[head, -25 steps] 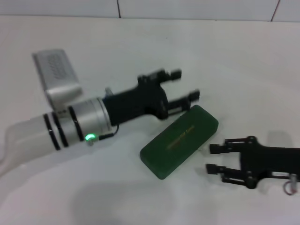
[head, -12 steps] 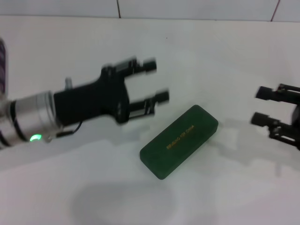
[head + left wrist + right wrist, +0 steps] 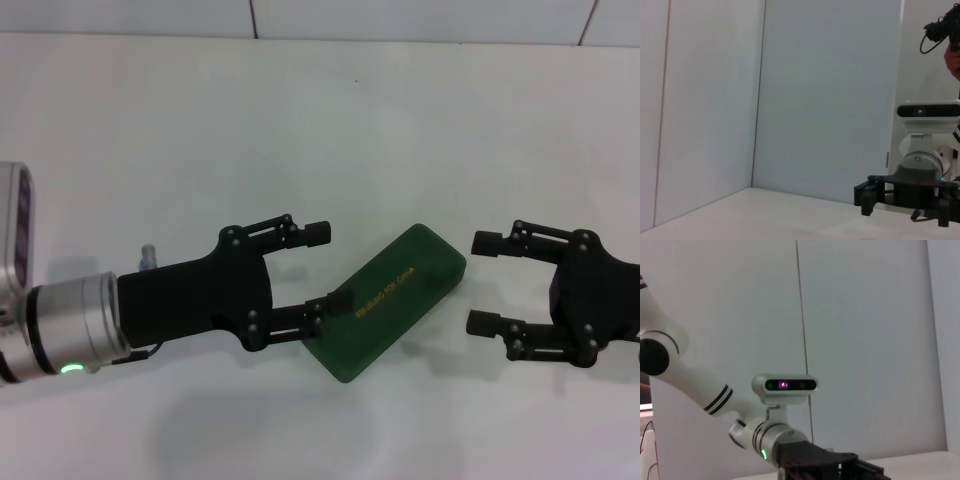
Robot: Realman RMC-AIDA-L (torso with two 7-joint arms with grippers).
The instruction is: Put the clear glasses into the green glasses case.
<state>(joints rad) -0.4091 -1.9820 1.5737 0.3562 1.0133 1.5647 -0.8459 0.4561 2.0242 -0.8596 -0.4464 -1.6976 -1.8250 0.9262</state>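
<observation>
The green glasses case (image 3: 390,312) lies shut on the white table, slanting from near left to far right, with gold lettering on its lid. My left gripper (image 3: 329,266) stands open at the case's left end. Its lower fingertip (image 3: 340,300) overlaps the case's edge in the head view. Just right of the case's far end, my right gripper (image 3: 481,282) is open, with nothing between its fingers. The clear glasses are out of view. The left wrist view shows the right gripper (image 3: 875,200) farther off, and the right wrist view shows the left arm (image 3: 810,460).
The white table (image 3: 420,130) runs back to a tiled wall (image 3: 400,18) along the top of the head view. White wall panels fill much of the left wrist view.
My left gripper has swung away from the case's far side and come down to its left end. My right gripper drew off to the right, then came back beside the case's right end.
</observation>
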